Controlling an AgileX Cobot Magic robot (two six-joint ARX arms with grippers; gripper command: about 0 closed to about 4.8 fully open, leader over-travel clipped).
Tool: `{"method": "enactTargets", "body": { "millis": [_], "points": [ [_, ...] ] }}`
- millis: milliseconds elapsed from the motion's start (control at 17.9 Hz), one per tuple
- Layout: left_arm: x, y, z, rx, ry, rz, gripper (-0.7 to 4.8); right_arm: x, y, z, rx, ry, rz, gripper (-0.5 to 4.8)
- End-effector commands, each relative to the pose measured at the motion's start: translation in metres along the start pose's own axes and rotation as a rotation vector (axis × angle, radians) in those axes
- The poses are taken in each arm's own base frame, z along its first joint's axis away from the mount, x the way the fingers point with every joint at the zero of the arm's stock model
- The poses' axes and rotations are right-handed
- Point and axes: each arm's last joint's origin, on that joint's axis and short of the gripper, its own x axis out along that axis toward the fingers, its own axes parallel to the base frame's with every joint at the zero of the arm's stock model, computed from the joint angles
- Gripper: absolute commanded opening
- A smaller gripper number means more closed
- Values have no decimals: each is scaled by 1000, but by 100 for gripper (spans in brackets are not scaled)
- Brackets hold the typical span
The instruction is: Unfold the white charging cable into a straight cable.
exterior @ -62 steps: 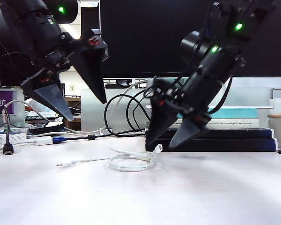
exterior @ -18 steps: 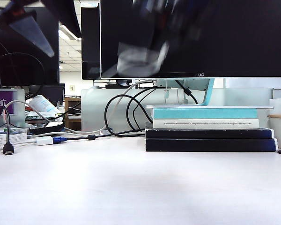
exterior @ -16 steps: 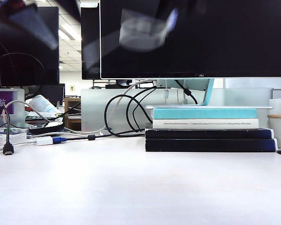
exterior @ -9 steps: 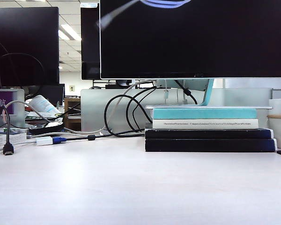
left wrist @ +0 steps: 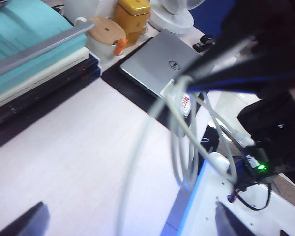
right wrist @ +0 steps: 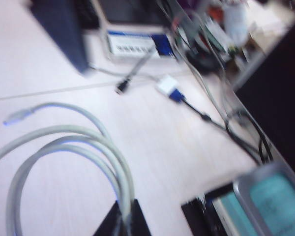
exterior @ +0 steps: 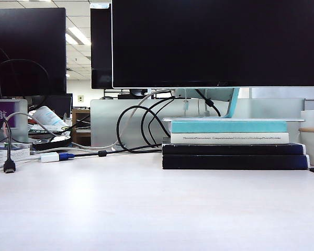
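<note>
A thin white charging cable (right wrist: 73, 147) shows pale grey-white against a light, whitish wooden table (exterior: 157, 209). A stack of books (exterior: 230, 144) has a turquoise cover on top, a cream one under it, and two black ones lowest. The white adapter block (exterior: 49, 157) carries a blue plug. The monitor screen (exterior: 220, 42) is black. A mustard-yellow tin (left wrist: 132, 14) stands by a silver laptop (left wrist: 162, 61).
</note>
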Motion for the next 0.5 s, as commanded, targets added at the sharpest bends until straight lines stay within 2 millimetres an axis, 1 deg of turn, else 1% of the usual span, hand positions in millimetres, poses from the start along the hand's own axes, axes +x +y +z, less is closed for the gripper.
{"method": "enactTargets", "body": {
  "millis": [56, 279, 335, 391, 503],
  "points": [
    [-1, -3, 2, 26, -19, -71, 479, -6, 5, 6, -84, -33, 4, -2],
    [-1, -4, 2, 53, -15, -88, 479, -12, 6, 6, -95, -44, 1, -2],
    [-1, -4, 1, 68, -8, -87, 479, -16, 7, 7, -114, -52, -3, -2],
    [-1, -4, 0, 76, -1, -89, 479, -28, 10, 10, -122, -98, 8, -2],
    [-1, -4, 0, 102, -3, -92, 479, -35, 12, 11, -125, -126, 18, -2]
  ]
}}
